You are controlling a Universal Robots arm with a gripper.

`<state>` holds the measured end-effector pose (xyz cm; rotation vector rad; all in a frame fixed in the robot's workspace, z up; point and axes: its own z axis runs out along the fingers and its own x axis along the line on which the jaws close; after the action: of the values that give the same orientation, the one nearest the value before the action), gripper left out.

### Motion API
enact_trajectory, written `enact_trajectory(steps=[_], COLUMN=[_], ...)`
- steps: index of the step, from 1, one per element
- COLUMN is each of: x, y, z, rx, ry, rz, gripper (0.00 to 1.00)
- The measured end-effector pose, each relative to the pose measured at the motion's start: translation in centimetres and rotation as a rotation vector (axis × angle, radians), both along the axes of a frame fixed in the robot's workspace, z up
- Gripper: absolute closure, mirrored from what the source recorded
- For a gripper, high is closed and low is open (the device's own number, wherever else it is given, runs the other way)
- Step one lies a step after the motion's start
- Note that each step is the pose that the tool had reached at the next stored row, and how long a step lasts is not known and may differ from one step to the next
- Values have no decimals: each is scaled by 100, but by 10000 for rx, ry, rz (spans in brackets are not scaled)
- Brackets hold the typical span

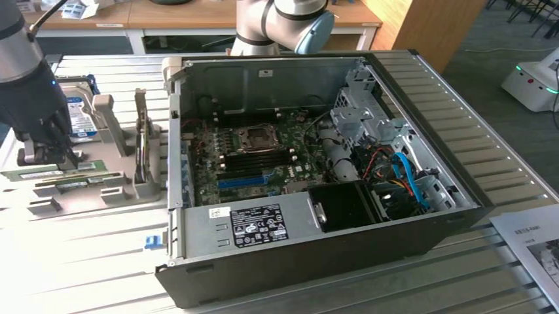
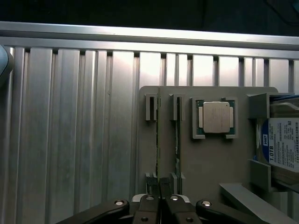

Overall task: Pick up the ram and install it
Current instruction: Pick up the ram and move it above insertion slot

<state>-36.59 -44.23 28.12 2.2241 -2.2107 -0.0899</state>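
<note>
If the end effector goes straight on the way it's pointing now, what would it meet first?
Most likely the grey holder directly ahead, as the ram is already held in the shut end effector. Depth is unclear in the wrist view, so the gap is hard to judge.

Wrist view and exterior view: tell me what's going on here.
The arm's gripper is down at the grey holder on the table, beside the open computer case. Its fingers look shut on the edge of the ram, which is lifted out of its holder slot next to a second stick. The ram is not yet in the case.
</note>
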Motion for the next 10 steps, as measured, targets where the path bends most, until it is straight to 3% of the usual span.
enact_trajectory(steps=[10], x=[2], y=[0], z=[162], rx=[0], ry=[0], rz=[0], gripper=[88])
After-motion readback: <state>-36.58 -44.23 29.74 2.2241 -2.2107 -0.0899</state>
